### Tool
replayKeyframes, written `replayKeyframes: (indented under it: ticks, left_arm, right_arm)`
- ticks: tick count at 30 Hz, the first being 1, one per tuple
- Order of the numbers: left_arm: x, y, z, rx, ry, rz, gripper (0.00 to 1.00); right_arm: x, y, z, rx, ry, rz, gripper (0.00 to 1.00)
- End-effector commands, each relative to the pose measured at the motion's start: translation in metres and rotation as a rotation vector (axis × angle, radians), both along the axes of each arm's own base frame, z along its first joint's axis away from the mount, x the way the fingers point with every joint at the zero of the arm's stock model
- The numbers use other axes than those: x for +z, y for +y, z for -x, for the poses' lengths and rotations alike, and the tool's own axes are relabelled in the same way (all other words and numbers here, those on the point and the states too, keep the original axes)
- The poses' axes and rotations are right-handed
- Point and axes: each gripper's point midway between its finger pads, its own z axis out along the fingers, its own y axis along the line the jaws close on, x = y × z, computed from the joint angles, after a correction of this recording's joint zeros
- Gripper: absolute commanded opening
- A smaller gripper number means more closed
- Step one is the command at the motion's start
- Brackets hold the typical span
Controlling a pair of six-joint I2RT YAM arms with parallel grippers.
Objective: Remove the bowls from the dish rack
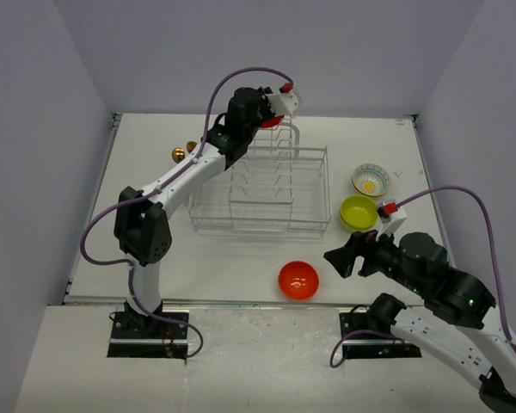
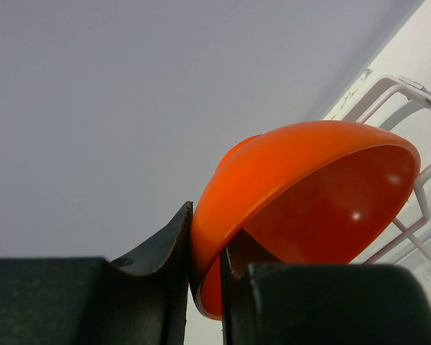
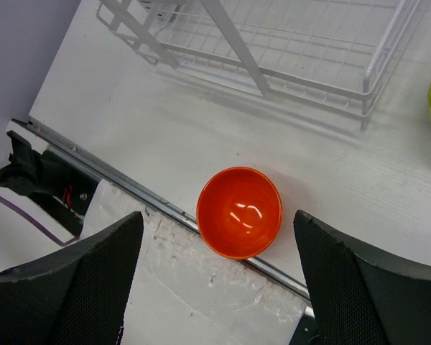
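Note:
My left gripper [image 1: 268, 116] is shut on the rim of an orange-red bowl [image 2: 309, 194] and holds it above the far end of the white wire dish rack [image 1: 262, 191]; that bowl shows as a red sliver in the top view [image 1: 272, 122]. A second orange-red bowl [image 1: 298, 280] stands upright on the table near the front edge, also in the right wrist view [image 3: 239, 211]. My right gripper [image 1: 342, 260] is open and empty, above and just right of that bowl. A lime-green bowl [image 1: 359, 212] and a pale patterned bowl [image 1: 371, 180] stand right of the rack.
Two small round gold objects lie on the table left of the rack, behind my left arm. The table's front edge with its metal rail [image 3: 129, 188] runs just below the red bowl. Grey walls close in the back and both sides.

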Motion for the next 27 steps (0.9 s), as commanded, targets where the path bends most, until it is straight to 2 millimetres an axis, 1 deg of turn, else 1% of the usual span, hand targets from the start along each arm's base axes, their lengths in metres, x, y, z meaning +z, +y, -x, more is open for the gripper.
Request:
replayKeyframes:
  ticks: [1,3,7,8,9,12,15,16,17,18,19,20,21,22,23,24,27]
  left_arm:
    - [0.008,0.012,-0.011,0.092,-0.086,0.039,0.00]
    - [0.005,0.016,-0.014,0.126,-0.092,0.044,0.00]
    - [0.011,0.024,-0.021,0.198,-0.135,0.075,0.00]
    - [0.009,0.025,-0.024,0.207,-0.141,0.079,0.00]
    - [0.015,0.028,-0.027,0.218,-0.153,0.089,0.00]
    - [0.015,0.024,-0.030,0.172,-0.145,0.097,0.00]
    - [0.018,0.021,-0.026,0.138,-0.144,0.079,0.00]
    - [0.025,0.017,-0.023,0.099,-0.149,0.080,0.00]
    - [0.020,0.018,-0.021,0.080,-0.143,0.052,0.00]
    - [0.021,0.014,-0.017,0.037,-0.149,0.044,0.00]
    - [0.035,0.015,-0.012,0.019,-0.186,0.048,0.00]
    - [0.029,0.020,-0.011,0.010,-0.183,0.017,0.00]
    - [0.030,0.016,-0.009,-0.038,-0.182,0.013,0.00]
    - [0.037,0.019,-0.005,-0.057,-0.185,0.014,0.00]
    - [0.035,0.025,-0.005,-0.062,-0.174,0.017,0.00]
    - [0.037,0.023,-0.003,-0.094,-0.171,0.023,0.00]
    - [0.049,0.031,0.003,-0.090,-0.182,0.055,0.00]
  right_arm:
    - [0.010,0.000,-0.007,-0.015,-0.051,-0.010,0.86]
    - [0.011,0.000,-0.008,-0.017,-0.049,-0.004,0.86]
    - [0.011,0.000,-0.009,-0.019,-0.049,0.000,0.86]
    - [0.011,0.000,-0.009,-0.019,-0.050,0.000,0.86]
    - [0.012,0.000,-0.009,-0.021,-0.051,-0.003,0.86]
    - [0.011,0.001,-0.009,-0.020,-0.045,-0.002,0.86]
    - [0.012,0.000,-0.009,-0.023,-0.043,0.000,0.86]
    - [0.012,-0.001,-0.009,-0.026,-0.043,0.002,0.86]
    - [0.013,-0.001,-0.009,-0.027,-0.044,0.001,0.86]
    - [0.013,-0.001,-0.009,-0.027,-0.044,0.001,0.86]
    - [0.014,-0.001,-0.009,-0.026,-0.046,-0.002,0.86]
    - [0.014,-0.001,-0.009,-0.024,-0.045,-0.002,0.86]
    - [0.014,-0.001,-0.009,-0.024,-0.044,-0.001,0.86]
    - [0.015,0.000,-0.009,-0.024,-0.045,-0.002,0.86]
    - [0.014,0.000,-0.009,-0.022,-0.045,-0.001,0.86]
    - [0.014,0.000,-0.009,-0.023,-0.043,0.000,0.86]
    - [0.016,0.003,-0.010,-0.015,-0.040,-0.003,0.86]
